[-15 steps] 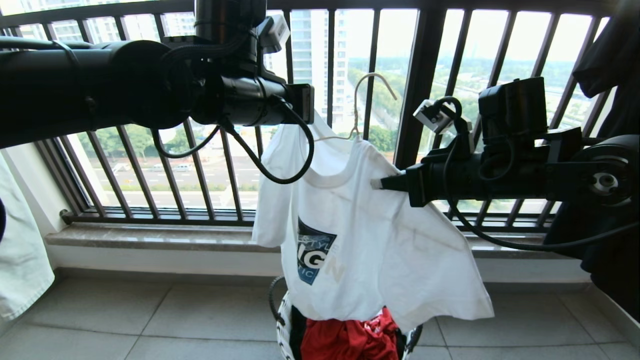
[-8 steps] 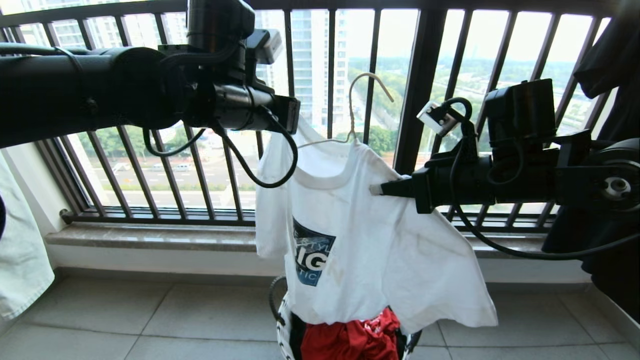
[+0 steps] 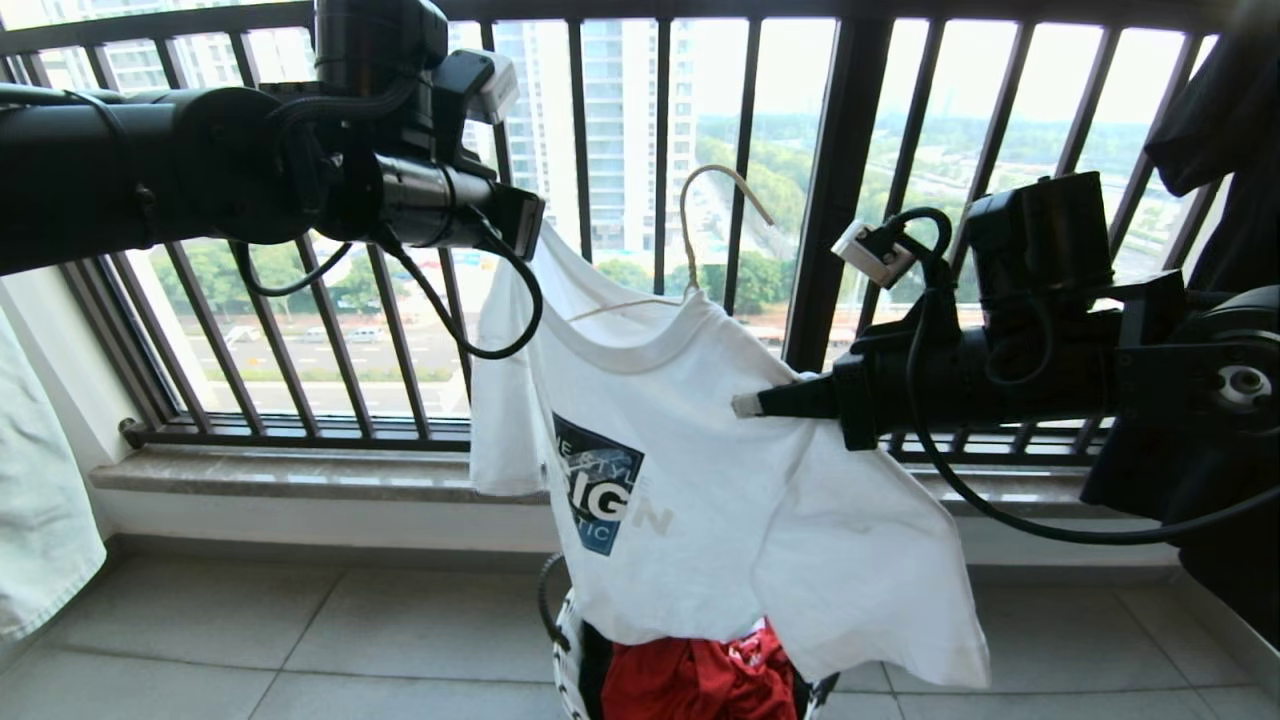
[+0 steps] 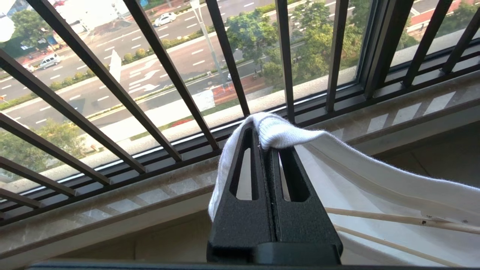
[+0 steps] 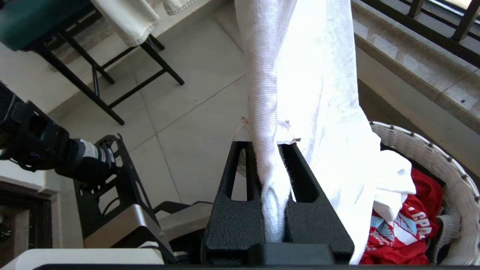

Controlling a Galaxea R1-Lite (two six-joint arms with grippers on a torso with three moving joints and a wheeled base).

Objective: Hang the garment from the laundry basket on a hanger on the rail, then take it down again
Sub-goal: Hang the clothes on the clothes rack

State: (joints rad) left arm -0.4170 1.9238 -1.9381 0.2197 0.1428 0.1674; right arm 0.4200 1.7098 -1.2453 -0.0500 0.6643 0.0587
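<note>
Two grippers share the load at this moment: the left gripper (image 3: 527, 222) has its jaws pressed together on a fold of the garment (image 3: 700, 480) at the shoulder nearest it, and the right gripper (image 3: 745, 404) pinches a ridge of the same white cloth at the other shoulder, so the T-shirt hangs spread between them above the laundry basket (image 3: 560, 640), whose rim just shows under the hem with a red cloth (image 3: 700, 680) left inside. The hanger (image 3: 690, 220) is already threaded through the neck, its thin arm visible inside the collar and its long hook standing up free in front of the window bars; the left wrist view shows that cream wire (image 4: 393, 219) running under the fabric beside the closed jaws. So lifting the shirt out and dressing it on the hanger look done, while hooking it on the rail, which is out of sight, and taking it down again seem to remain. Compared with a second ago, the left gripper has swung outward toward its own side and drawn its shoulder of the shirt with it, the hanger has leaned and shifted the same way, and the right gripper has dipped slightly, leaving the cloth stretched wider.
</note>
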